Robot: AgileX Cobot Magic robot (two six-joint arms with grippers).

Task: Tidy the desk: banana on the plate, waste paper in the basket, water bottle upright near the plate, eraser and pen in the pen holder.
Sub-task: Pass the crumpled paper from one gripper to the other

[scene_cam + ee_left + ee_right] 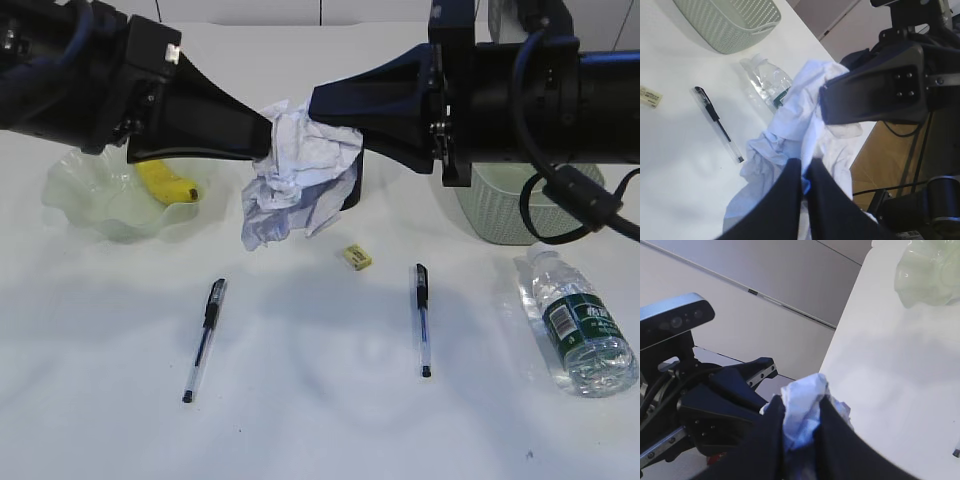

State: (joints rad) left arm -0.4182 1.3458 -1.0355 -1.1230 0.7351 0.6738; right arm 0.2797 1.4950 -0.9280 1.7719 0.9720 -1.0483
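The banana (170, 184) already lies in the pale green wavy plate (75, 190) at the left of the desk (320, 420), so that part looks done. The crumpled waste paper (295, 170) is in mid-air above the desk, held between both arms. The left pincer (804, 172) is closed tight on one edge of it, its two dark fingers pressed together with paper squeezed between them. The right pincer (802, 415) has its fingers drawn in around the other side of the wad, and the paper bulges out between them, so both appear to grip it at once. This reads as a hand-over from the left arm to the right, which is nearer the basket (500, 205) at the right rear of the desk. The paper is not yet in the basket.

The rest seems untouched. The water bottle (580, 325) lies on its side at the right edge of the desk, well apart from the plate, so it must yet be stood up and moved across. Two pens lie flat on the desk, the left pen (204, 340) and the right pen (422, 318), with the small yellow eraser (357, 257) between them and a little farther back. I cannot clearly make out a pen holder; a dark shape sits behind the paper, mostly hidden. By my judgement one of the five items is settled.
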